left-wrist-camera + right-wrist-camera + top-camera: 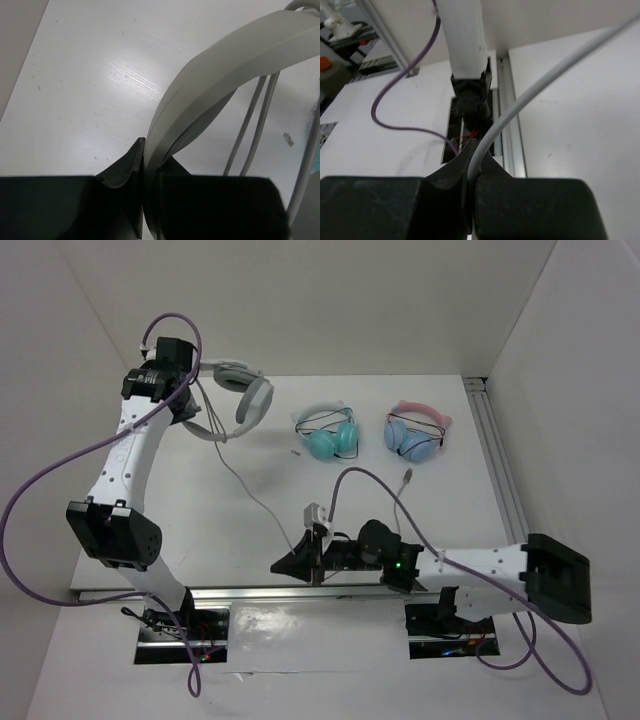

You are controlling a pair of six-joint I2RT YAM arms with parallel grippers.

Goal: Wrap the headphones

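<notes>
While the left pincer [145, 167] pinches the wide headband [225, 65] of the headphones [245, 400] at the far left of the counter [460, 510], the right pincer [471, 167] is pressed together on the thin grey cable [252, 498] close to the front rail [300, 595]. Between the two grasps the cable hangs in a loose curve above the counter. The winding probably goes best if the left grasp steadies the headband and the right carries the cable round it in even turns, under light tension, so that nothing slips. The teal pair [328, 435] and the pink-banded pair [415, 432] lie well apart, to the right.
</notes>
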